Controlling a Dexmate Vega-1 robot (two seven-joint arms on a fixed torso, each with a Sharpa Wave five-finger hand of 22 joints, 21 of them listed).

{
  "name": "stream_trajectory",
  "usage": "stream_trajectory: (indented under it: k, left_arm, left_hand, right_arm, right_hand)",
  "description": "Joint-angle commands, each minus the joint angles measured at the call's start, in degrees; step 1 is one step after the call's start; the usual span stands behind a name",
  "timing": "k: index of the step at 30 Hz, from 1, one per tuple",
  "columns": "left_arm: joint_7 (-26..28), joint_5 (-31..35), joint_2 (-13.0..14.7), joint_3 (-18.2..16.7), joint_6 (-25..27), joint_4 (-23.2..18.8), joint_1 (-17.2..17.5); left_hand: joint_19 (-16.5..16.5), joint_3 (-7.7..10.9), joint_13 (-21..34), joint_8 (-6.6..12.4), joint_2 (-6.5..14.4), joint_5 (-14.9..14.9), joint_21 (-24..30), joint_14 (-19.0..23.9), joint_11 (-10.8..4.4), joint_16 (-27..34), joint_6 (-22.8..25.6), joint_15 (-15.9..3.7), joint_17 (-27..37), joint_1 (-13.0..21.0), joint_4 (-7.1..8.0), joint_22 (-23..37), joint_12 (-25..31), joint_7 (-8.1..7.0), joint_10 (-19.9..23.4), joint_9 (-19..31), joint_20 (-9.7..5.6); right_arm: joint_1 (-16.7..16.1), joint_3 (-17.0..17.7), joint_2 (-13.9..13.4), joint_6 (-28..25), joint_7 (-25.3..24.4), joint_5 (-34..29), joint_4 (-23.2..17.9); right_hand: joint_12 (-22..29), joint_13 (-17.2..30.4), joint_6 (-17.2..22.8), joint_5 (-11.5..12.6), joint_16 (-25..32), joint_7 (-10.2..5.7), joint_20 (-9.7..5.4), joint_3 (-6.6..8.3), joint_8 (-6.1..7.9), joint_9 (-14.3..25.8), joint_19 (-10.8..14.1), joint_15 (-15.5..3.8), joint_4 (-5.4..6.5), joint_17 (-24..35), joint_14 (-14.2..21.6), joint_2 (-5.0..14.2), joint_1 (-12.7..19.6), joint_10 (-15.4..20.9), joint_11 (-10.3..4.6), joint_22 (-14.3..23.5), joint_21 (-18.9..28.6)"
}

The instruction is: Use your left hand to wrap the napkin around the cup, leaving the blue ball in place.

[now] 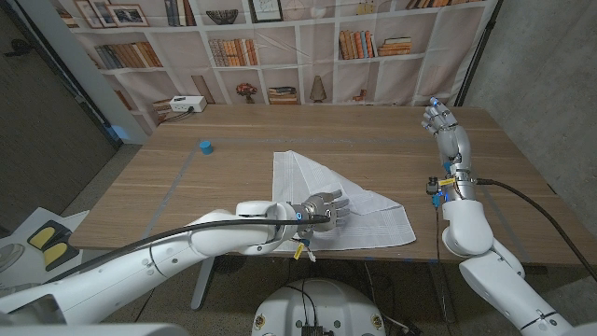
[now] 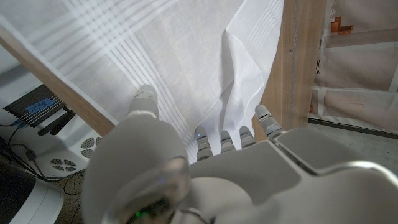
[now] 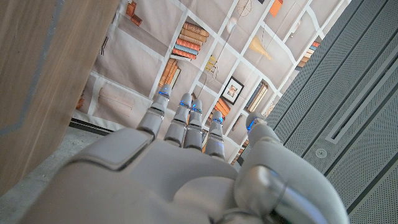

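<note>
Ball first: small blue ball [image 1: 205, 147] sits far left, well clear. Left hand [image 1: 322, 211] rests fingers-down on the white striped cloth napkin [image 1: 317, 182], holding nothing I can see; gather cloth slowly. Right hand [image 1: 441, 121] is raised, part open, empty. No cup visible anywhere, maybe under the cloth.

Evenly lit from overhead, soft and moderately bright. Near blown-out white on the napkin [image 2: 186, 56] just beyond the left hand's fingertips [image 2: 146, 96]. Blurred and out of focus on the hand backs nearest both wrist cameras. Bent straight lines toward the head view's edges.
</note>
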Motion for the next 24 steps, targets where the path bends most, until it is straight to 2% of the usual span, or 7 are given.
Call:
stream_trajectory:
  k: [1,6,10,15,17,21,24]
  left_arm:
    - [8.9,6.2,3.6,1.0,2.0,2.0,1.8]
    - [14.5,7.2,4.6,0.6,4.7,3.3,2.6]
    - [20.8,6.6,5.1,-0.2,8.1,4.8,4.0]
    - [24.6,7.8,4.7,-0.8,12.4,6.0,5.6]
    - [21.7,6.7,3.5,-1.2,12.9,5.9,5.7]
    - [15.1,6.4,2.1,-0.9,10.7,5.1,4.2]
    - [11.8,3.7,1.5,-1.3,9.1,4.7,3.3]
  left_hand:
    - [-0.7,1.86,2.3,8.61,2.8,-0.8,2.8,3.6,-1.9,1.8,7.1,-1.66,-0.3,3.3,-1.24,0.6,3.9,-0.89,4.0,6.8,-0.93]
    - [5.4,2.71,3.5,18.42,2.9,-2.4,6.4,11.2,-4.66,3.3,20.3,-4.72,-1.0,7.1,-2.08,0.7,8.1,-0.88,11.4,10.9,-2.43]
    - [11.0,6.62,2.3,27.75,7.9,-4.4,10.7,19.3,-8.57,4.7,36.5,-8.95,-0.9,11.5,-1.84,0.2,12.2,1.32,21.3,11.6,-4.06]
    - [14.7,8.51,0.7,28.63,9.5,-5.4,14.2,24.7,-9.36,6.0,40.3,-11.65,0.0,11.7,-0.61,0.2,14.5,-0.03,28.7,7.2,-5.65]
    - [14.8,8.68,0.1,25.93,9.1,-5.6,15.1,24.9,-9.66,5.6,35.7,-11.51,0.2,10.2,0.49,0.1,13.8,-0.65,27.6,5.0,-5.91]
    - [8.5,5.91,-1.4,8.91,3.8,-4.0,15.7,17.9,-6.78,0.6,12.2,-7.76,-0.3,2.9,1.15,-1.1,9.9,0.16,15.3,-6.3,-4.5]
    - [4.9,4.31,-1.5,3.42,1.7,-3.2,14.7,13.9,-5.26,-0.2,5.4,-5.36,-0.4,0.2,1.32,-1.3,9.1,1.32,10.8,-9.2,-3.01]
  right_arm:
    - [0.9,-0.1,0.0,-0.6,0.1,0.0,0.6]
    - [1.3,-0.3,-0.1,-1.2,0.0,-0.2,0.6]
    - [1.7,-0.5,-0.2,-1.7,0.1,-0.2,0.7]
    - [2.3,-0.9,-0.2,-1.8,0.3,0.0,1.0]
    - [2.5,-1.0,-0.2,-2.0,0.2,-0.2,1.1]
    - [2.7,-1.0,-0.2,-1.9,0.2,-0.1,1.2]
    - [2.8,-1.2,-0.1,-2.1,0.3,0.0,1.1]
  right_hand:
    - [0.1,0.1,0.0,0.0,0.3,-0.08,-0.04,-0.15,0.07,0.3,0.1,-0.16,0.08,0.3,0.6,0.06,0.0,0.2,-0.39,0.2,0.2]
    - [0.1,0.1,0.0,0.0,0.3,-0.06,-0.01,-0.16,0.05,0.3,0.1,-0.23,0.06,0.3,0.6,0.03,0.0,0.2,-0.33,0.2,0.2]
    - [0.1,0.1,0.1,0.0,0.3,-0.1,-0.01,-0.17,0.07,0.3,0.1,-0.22,0.04,0.3,0.6,0.02,0.0,0.2,-0.22,0.2,0.2]
    - [0.1,0.1,0.0,-0.1,0.3,-0.07,0.02,-0.18,0.06,0.3,0.1,-0.18,0.0,0.3,0.6,-0.03,0.0,0.1,-0.41,0.2,0.1]
    - [0.1,0.1,0.0,-0.1,0.2,-0.04,-0.01,-0.19,0.05,0.3,0.1,-0.18,-0.01,0.3,0.6,-0.03,0.0,0.1,-0.38,0.2,0.1]
    - [0.1,0.1,0.0,-0.1,0.2,-0.09,0.04,-0.19,0.04,0.3,0.1,-0.18,-0.04,0.3,0.6,-0.05,0.1,0.1,-0.3,0.2,0.1]
    - [0.1,0.1,0.0,-0.1,0.2,-0.04,0.01,-0.2,0.03,0.3,0.1,-0.2,-0.05,0.3,0.5,-0.06,0.1,0.1,-0.25,0.2,0.1]
